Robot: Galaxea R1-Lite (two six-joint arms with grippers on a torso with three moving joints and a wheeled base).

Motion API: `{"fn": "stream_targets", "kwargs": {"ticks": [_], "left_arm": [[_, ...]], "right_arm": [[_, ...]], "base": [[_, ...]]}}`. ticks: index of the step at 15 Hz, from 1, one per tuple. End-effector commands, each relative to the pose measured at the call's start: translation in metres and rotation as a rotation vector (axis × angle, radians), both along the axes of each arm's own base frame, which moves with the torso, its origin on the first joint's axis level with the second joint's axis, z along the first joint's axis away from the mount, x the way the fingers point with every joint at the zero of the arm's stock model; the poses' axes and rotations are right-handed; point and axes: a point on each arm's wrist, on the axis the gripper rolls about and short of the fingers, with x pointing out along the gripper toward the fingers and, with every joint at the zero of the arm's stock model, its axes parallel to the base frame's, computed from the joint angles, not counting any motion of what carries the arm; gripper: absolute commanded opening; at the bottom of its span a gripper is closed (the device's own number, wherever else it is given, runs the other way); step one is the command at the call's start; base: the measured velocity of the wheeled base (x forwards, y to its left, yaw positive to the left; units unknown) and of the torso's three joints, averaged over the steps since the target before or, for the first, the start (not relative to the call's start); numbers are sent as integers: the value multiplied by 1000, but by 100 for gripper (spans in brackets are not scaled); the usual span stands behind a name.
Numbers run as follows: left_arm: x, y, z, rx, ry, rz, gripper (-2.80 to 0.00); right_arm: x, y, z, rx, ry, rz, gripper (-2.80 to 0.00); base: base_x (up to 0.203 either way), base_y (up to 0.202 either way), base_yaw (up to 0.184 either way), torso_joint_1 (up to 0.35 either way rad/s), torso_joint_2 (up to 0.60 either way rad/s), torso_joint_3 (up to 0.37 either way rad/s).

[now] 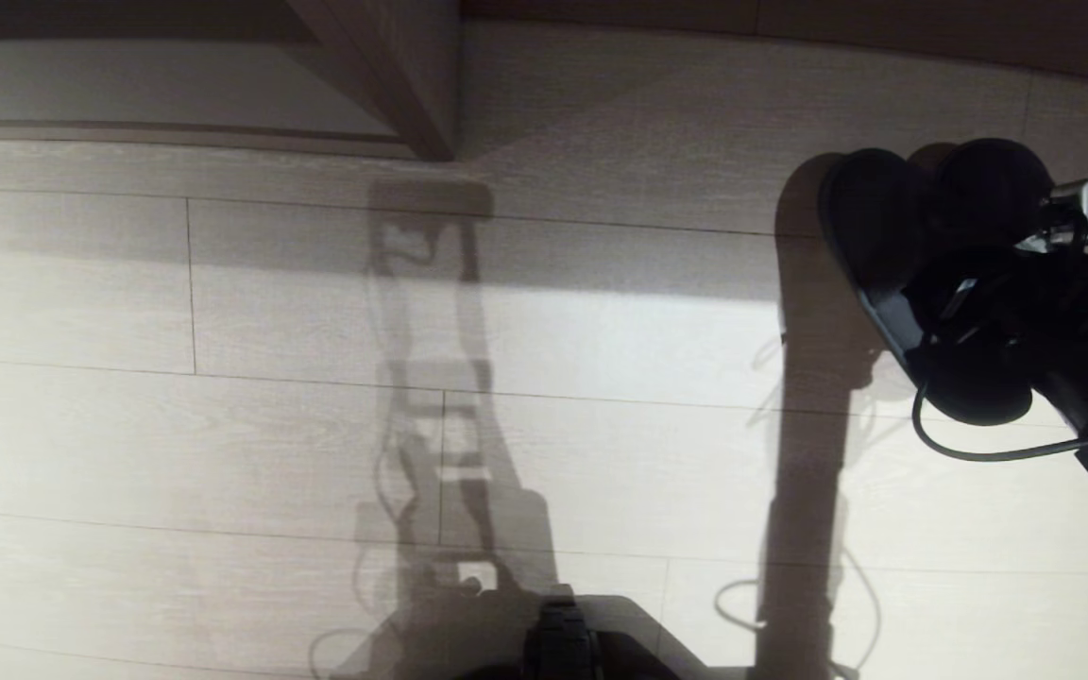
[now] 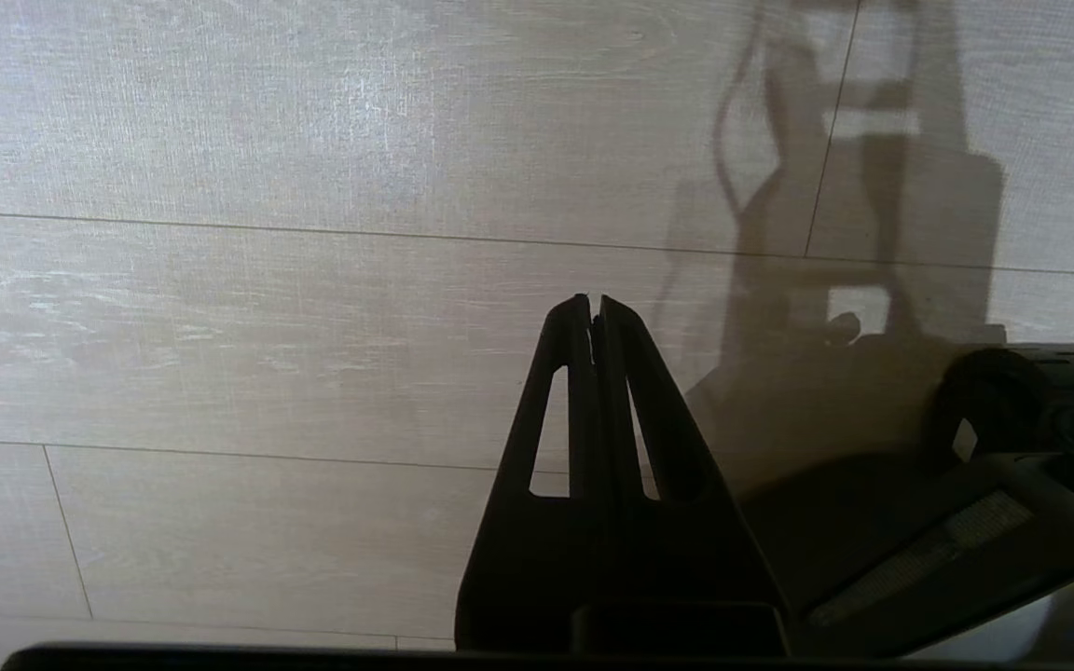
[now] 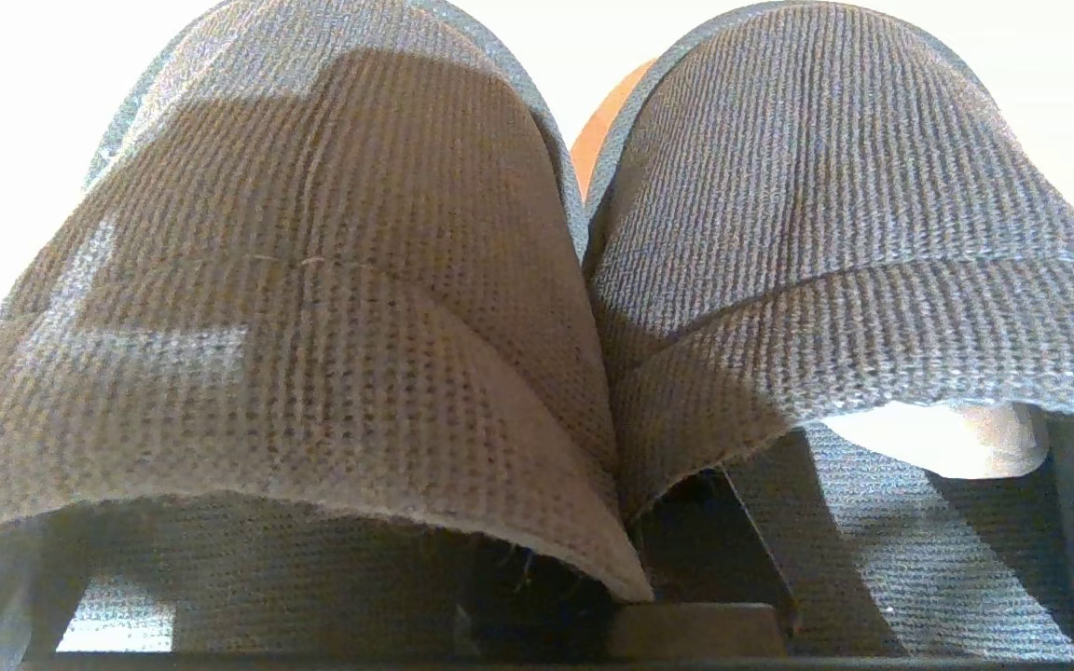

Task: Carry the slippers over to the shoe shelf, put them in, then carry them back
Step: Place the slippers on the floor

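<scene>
So the right gripper (image 1: 955, 316) has its jaws clamped tight on the slippers (image 3: 537, 308), pinching the two inner edges together where the pair meets. In the right wrist view the grey-blue knit bands fill nearly everything, side by side and touching down the middle, open ends toward the camera. In the head view the pair is a dark shape up off the floor (image 1: 223, 425) at the right edge, hanging from the right arm, throwing a long shadow onto the pale planks.

The left gripper (image 2: 596, 312) is just parked, jaws pressed together with nothing in them, pointing at bare flooring beside the robot's base (image 2: 1012, 401).

The shoe shelf (image 1: 176, 94) sits at the top left of the head view, divider panel (image 1: 402, 76) coming down to the floor, well apart from the slippers.
</scene>
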Motion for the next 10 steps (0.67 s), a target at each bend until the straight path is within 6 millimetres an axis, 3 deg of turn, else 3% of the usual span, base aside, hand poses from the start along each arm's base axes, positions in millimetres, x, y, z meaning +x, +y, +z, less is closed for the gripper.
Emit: {"fn": "stream_targets", "kwargs": {"ticks": [1,3,5,8,10], "left_arm": [[0,0,0,-2,-1,0,-280],[0,0,0,0,1,0,-280],[0,0,0,0,-1,-1,-280],[0,0,0,1,0,-1,-280],[0,0,0,1,-1,-1,-280]], "right_arm": [[7,-1,-11,4,28,-5,-280],[6,-9,-28,15,74,-44,-280],[5,-11,-30,16,72,-53,-280],[-14,-37,-63,35,159,-154,-280],[-21,-43,-75,44,189,-175,-280]], "base": [[0,0,0,0,0,0],[0,0,0,0,0,0],[0,0,0,0,0,0],[0,0,0,0,0,0],[0,0,0,0,0,0]]}}
